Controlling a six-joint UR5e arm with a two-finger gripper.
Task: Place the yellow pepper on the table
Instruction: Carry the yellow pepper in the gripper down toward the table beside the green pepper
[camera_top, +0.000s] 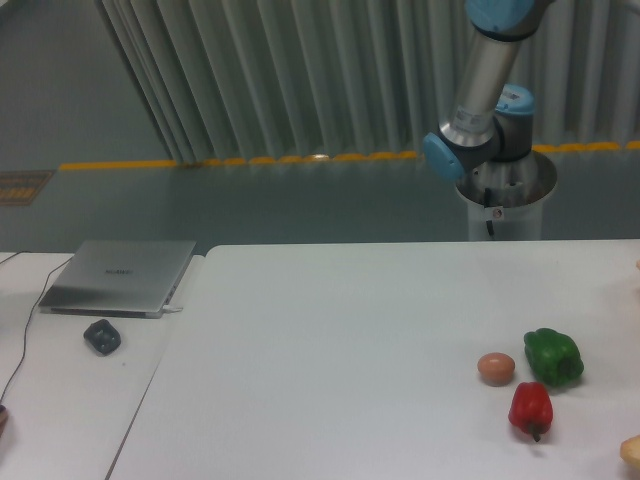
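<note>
The yellow pepper is out of view. The large white table (340, 340) fills the lower part of the camera view. Only part of my arm (478, 95) shows at the top right, above and behind the table's far edge. My gripper is out of the frame. A green pepper (553, 357), a red pepper (530, 408) and a small brownish-orange ball (496, 368) lie together on the table at the right.
A pale yellowish-tan rounded thing (632, 452) is cut off at the bottom right edge. A smaller white surface at the left holds a grey laptop (118, 276), a dark mouse (102, 336) and a cable. The arm's white pedestal (506, 205) stands behind the table.
</note>
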